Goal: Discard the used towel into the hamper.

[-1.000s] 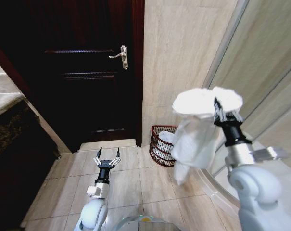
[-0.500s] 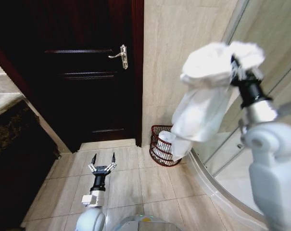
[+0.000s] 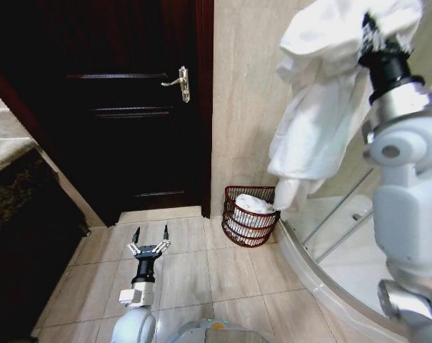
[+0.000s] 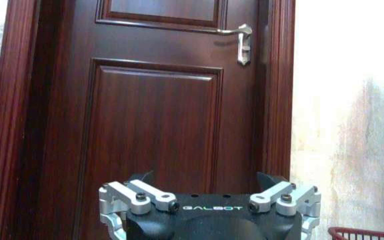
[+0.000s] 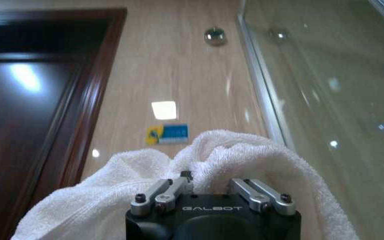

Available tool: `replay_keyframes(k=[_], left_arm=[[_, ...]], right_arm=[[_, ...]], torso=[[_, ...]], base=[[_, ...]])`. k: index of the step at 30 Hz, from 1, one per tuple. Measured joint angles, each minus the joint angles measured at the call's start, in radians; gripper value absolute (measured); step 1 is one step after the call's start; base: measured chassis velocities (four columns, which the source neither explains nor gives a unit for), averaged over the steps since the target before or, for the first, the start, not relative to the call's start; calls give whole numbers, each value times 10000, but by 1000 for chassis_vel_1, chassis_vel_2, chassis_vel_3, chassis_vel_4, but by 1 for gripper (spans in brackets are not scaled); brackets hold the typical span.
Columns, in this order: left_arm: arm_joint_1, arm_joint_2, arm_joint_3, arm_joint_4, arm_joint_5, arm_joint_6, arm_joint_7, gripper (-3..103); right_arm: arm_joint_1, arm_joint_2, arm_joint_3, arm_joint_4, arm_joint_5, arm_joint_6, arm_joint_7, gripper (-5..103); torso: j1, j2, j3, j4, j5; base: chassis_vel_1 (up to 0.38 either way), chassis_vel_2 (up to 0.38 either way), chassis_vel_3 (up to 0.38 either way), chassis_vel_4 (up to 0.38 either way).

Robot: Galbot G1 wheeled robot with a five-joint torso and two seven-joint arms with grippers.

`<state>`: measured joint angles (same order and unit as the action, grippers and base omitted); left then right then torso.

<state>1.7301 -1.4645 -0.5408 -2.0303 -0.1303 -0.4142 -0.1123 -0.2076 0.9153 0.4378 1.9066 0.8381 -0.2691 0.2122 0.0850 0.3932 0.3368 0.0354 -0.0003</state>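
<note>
I'm mid-carry: my right gripper (image 3: 370, 32) is clamped on the white towel (image 3: 312, 121), held high above the hamper (image 3: 248, 216) at the wall's foot by the shower enclosure (image 3: 344, 236). Next, I judge, lowering over its rim. Left gripper (image 3: 149, 239) idles low, fingers apart.

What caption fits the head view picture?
Right claw holds a white towel high above the hamper; left claw waits open.
</note>
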Motion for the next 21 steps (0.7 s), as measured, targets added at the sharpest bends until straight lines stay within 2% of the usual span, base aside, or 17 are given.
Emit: replay_keyframes(k=[2, 4, 5, 7, 10, 15, 17, 21], left_arm=[[-28, -16, 6, 10, -2, -7, 6, 100], [-30, -15, 12, 9, -3, -7, 9, 100], [-38, -18, 13, -8, -9, -8, 11, 100], [-40, -18, 10, -15, -13, -10, 11, 100], [-68, -1, -63, -42, -60, -29, 11, 100], [-99, -8, -130, -32, -81, -95, 10, 100], [-97, -34, -140, -31, -85, -124, 9, 100], [-126, -27, -113, 6, -85, -135, 8, 100]], right_arm=[[974, 200, -612, -952, -53, 209, -181, 18], [1153, 270, -737, -1147, -95, 236, -212, 18], [1815, 569, -1181, -1905, -345, 363, -338, 18], [2012, 676, -1302, -2130, -447, 401, -376, 18], [2771, 1255, -1738, -2995, -970, 487, -473, 18], [2599, 1594, -1925, -3563, -1510, 593, -639, 18], [1841, 1702, -1931, -3766, -1889, 612, -800, 18], [1116, 1877, -1971, -4230, -2162, 1017, -1037, 18]], torso=[[0, 0, 0, 1, 1], [0, 0, 0, 1, 5], [0, 0, 1, 4, 3], [0, 0, 1, 6, 3], [0, 0, 0, 7, -7], [-1, 1, 0, 5, -1], [0, 0, 2, 1, 10], [0, 0, 1, -3, 3]], base=[[0, 0, 0, 0], [0, 0, 0, 0], [0, 0, 0, 0], [0, 0, 0, 0], [0, 0, 0, 0], [0, 0, 0, 0], [0, 0, 0, 0], [0, 0, 0, 0]])
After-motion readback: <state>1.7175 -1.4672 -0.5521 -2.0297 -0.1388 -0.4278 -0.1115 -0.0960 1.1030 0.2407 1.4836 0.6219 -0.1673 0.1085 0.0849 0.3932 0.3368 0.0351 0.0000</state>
